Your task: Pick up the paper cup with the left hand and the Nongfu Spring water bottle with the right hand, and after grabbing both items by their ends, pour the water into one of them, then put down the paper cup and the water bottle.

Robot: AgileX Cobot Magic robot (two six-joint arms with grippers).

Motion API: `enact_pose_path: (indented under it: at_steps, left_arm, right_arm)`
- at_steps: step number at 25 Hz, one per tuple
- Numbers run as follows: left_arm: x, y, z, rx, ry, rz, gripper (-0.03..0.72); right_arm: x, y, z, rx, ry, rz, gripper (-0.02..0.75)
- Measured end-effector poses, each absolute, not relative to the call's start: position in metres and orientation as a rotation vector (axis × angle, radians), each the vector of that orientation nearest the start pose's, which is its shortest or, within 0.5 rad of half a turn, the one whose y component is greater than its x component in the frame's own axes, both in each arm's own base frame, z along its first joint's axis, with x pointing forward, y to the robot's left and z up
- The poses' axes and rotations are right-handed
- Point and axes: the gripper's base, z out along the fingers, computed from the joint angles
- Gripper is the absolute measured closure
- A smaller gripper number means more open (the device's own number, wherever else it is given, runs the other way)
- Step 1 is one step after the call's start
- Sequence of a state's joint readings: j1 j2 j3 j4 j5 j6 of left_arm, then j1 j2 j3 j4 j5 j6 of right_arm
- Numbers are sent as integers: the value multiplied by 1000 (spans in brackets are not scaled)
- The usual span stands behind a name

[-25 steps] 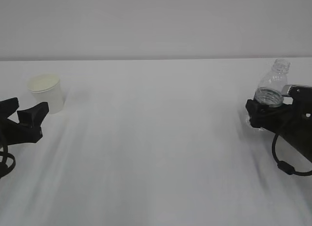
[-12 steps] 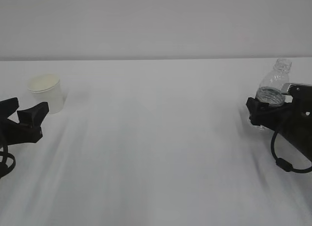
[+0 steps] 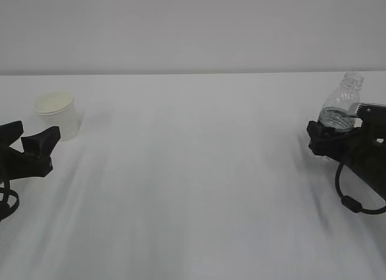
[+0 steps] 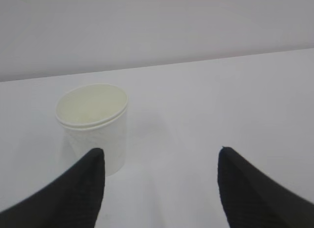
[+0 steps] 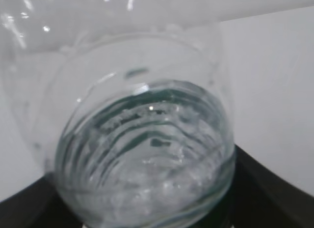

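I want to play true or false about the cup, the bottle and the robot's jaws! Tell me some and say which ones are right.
1. The paper cup stands upright on the table. True.
2. The left hand is holding the cup. False: its jaws are open and the cup stands free beyond them.
3. The water bottle has a cap on. False: its neck is open.
4. The right hand has its jaws around the bottle's lower part. True.
5. The cup lies on the right side of the table. False: it is on the left, the bottle on the right.
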State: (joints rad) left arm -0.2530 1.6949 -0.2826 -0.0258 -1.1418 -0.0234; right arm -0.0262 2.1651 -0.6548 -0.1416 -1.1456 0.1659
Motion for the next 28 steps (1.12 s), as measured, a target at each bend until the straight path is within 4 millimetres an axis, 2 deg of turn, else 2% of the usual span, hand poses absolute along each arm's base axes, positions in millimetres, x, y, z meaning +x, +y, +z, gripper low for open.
enact_pose_path:
  at_steps: [28]
  left_arm:
    - [238, -59, 144, 175, 1749, -189, 174]
  right_arm:
    - [335, 5, 65, -3, 1856, 181, 204]
